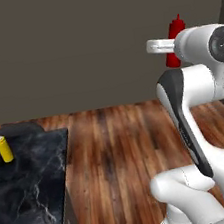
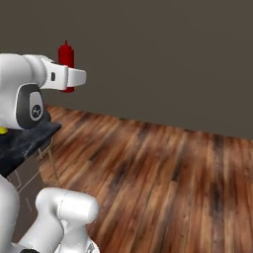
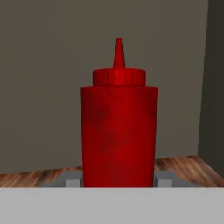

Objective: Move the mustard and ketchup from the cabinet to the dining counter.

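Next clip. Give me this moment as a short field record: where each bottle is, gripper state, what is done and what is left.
mustard: upright on the dining counter, near its far edge
ketchup: upright, in the air, held between the fingers of the gripper
gripper: shut on the ketchup, raised high over the wooden floor
done: mustard delivered
left: ketchup to the dining counter

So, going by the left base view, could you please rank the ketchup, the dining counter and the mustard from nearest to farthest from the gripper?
1. The ketchup: upright in the gripper, raised at upper right.
2. The dining counter: low on the left; its near edge lies closer to the arm than the bottle on it.
3. The mustard: upright at the counter's far left.
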